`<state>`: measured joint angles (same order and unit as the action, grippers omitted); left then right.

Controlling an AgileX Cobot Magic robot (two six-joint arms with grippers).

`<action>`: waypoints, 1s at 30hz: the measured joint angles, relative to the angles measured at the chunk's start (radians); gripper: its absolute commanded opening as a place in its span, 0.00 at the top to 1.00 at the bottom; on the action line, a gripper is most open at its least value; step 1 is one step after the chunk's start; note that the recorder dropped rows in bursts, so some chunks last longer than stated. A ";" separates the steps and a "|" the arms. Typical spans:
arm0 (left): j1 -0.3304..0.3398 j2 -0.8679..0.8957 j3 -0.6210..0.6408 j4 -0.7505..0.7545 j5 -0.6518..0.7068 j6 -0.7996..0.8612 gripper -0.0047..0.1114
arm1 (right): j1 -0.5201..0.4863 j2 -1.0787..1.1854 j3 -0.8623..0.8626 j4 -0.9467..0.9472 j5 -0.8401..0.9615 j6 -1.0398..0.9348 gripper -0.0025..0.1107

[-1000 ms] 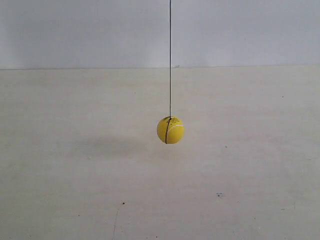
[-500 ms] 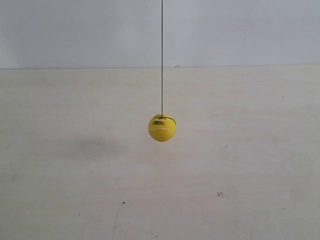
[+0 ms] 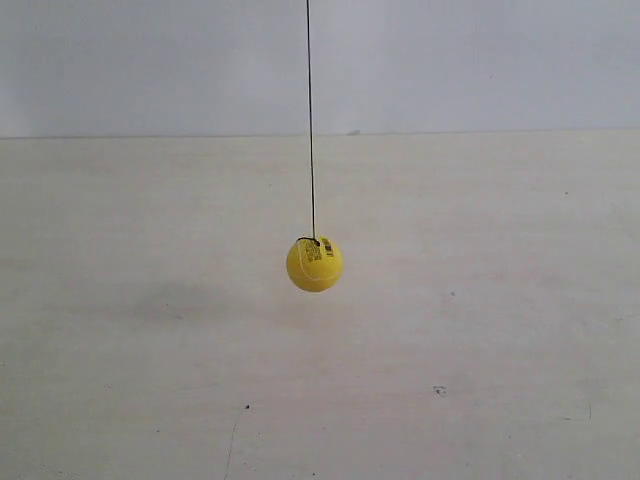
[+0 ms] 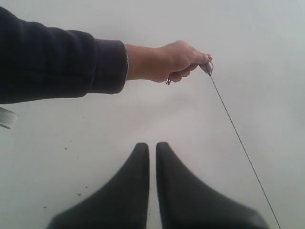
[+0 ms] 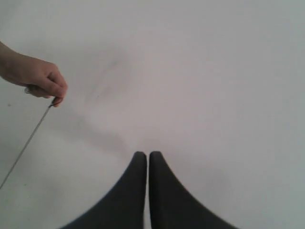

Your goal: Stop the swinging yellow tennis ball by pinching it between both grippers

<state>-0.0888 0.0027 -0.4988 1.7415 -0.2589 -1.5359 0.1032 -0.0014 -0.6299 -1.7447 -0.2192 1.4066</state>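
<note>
The yellow tennis ball (image 3: 314,264) hangs above the pale table on a thin dark string (image 3: 310,120) that runs up out of the exterior view. No arm or gripper shows in that view. In the left wrist view my left gripper (image 4: 152,146) is shut, with only a hairline gap between its black tapered fingers and nothing held. The string (image 4: 238,138) passes beside it, pinched by a person's hand (image 4: 176,61). My right gripper (image 5: 147,154) is shut too, empty. The ball is out of both wrist views.
A person's arm in a dark sleeve (image 4: 52,64) reaches across the left wrist view. The same hand (image 5: 35,76) holds the string (image 5: 26,143) in the right wrist view. A pale wall (image 3: 320,60) stands behind the table (image 3: 500,330).
The ball and its string have swung steadily toward the exterior view's left over the last second, and the ball has turned, showing its printed label.
</note>
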 measured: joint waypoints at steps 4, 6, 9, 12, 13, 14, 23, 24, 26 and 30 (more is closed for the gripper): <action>0.000 0.000 0.003 0.000 -0.002 0.000 0.92 | 0.000 0.000 0.002 0.000 -0.057 0.017 0.98; 0.000 0.000 0.003 0.000 -0.002 0.000 0.92 | -0.002 0.000 0.002 0.000 -0.065 0.019 0.98; 0.000 0.000 0.003 0.000 -0.002 0.000 0.92 | -0.001 0.000 0.002 0.000 -0.067 0.019 0.98; 0.000 0.000 0.003 0.000 -0.002 0.000 0.92 | -0.001 0.000 0.002 0.000 -0.067 0.019 0.98; 0.000 0.000 0.003 0.000 -0.002 0.000 0.92 | -0.001 0.000 0.002 0.000 -0.067 0.019 0.98; 0.000 0.000 0.003 0.000 -0.002 0.000 0.92 | -0.001 0.000 0.002 0.000 -0.067 0.019 0.98; 0.000 0.000 0.003 0.000 -0.009 0.000 0.92 | -0.001 0.000 0.002 0.000 -0.069 0.023 0.98; 0.000 0.000 0.003 0.000 -0.009 0.000 0.92 | -0.001 0.000 0.002 0.000 -0.069 0.023 0.98; 0.000 0.000 0.003 0.000 -0.009 0.000 0.92 | -0.001 0.001 0.004 0.000 -0.061 0.030 0.98; 0.000 0.000 0.003 0.000 -0.014 0.000 0.92 | -0.001 0.002 0.040 0.067 0.057 0.137 0.98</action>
<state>-0.0888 0.0027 -0.4962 1.7419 -0.2724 -1.5359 0.1024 0.0004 -0.5903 -1.6782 -0.1624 1.5433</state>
